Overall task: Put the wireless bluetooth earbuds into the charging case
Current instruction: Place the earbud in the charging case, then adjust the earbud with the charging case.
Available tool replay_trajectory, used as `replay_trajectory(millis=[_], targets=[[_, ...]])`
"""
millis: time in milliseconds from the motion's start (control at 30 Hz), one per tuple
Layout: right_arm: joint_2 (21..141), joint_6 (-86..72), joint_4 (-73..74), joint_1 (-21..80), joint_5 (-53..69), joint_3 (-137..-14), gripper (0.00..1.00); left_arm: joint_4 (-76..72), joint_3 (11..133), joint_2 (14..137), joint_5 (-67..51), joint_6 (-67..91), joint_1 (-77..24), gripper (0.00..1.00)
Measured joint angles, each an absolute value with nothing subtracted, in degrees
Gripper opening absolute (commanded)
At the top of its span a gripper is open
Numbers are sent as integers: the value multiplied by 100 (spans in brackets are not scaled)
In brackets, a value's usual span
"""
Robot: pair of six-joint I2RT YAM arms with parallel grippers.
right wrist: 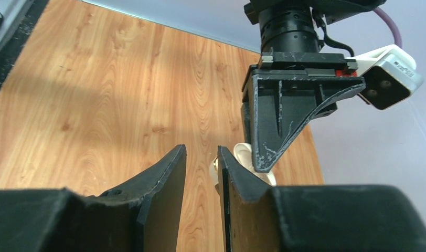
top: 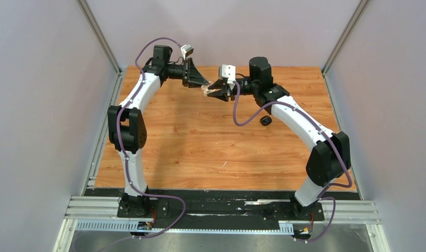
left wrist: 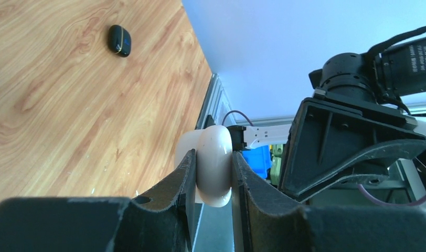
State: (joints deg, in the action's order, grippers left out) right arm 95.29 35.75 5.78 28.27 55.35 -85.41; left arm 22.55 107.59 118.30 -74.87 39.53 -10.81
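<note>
My left gripper (top: 204, 83) (left wrist: 213, 153) is raised above the far middle of the table and shut on the glossy white charging case (left wrist: 214, 173), one finger on each broad side. My right gripper (top: 217, 90) (right wrist: 201, 150) faces it tip to tip. Its jaws stand a narrow gap apart, and table wood and an edge of the white case show between them. In the right wrist view the case (right wrist: 244, 156) peeks out behind my right-hand finger (right wrist: 237, 181), under the left gripper's finger. A gold spot shows on its white edge. I cannot make out any earbuds for certain.
A small black oval thing (top: 265, 121) (left wrist: 119, 40) with a blue spot lies on the wooden table (top: 190, 147), right of centre and under my right forearm. Grey walls enclose the table on three sides. Both arm bases sit on a rail at the near edge.
</note>
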Motion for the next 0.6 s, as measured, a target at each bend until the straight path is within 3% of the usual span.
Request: replay_trajectory(millis=[600], targets=[[9771,5146,1758,3114,4556,-8906,33,3229,10919,11732,-6788,3096,-1081,0]])
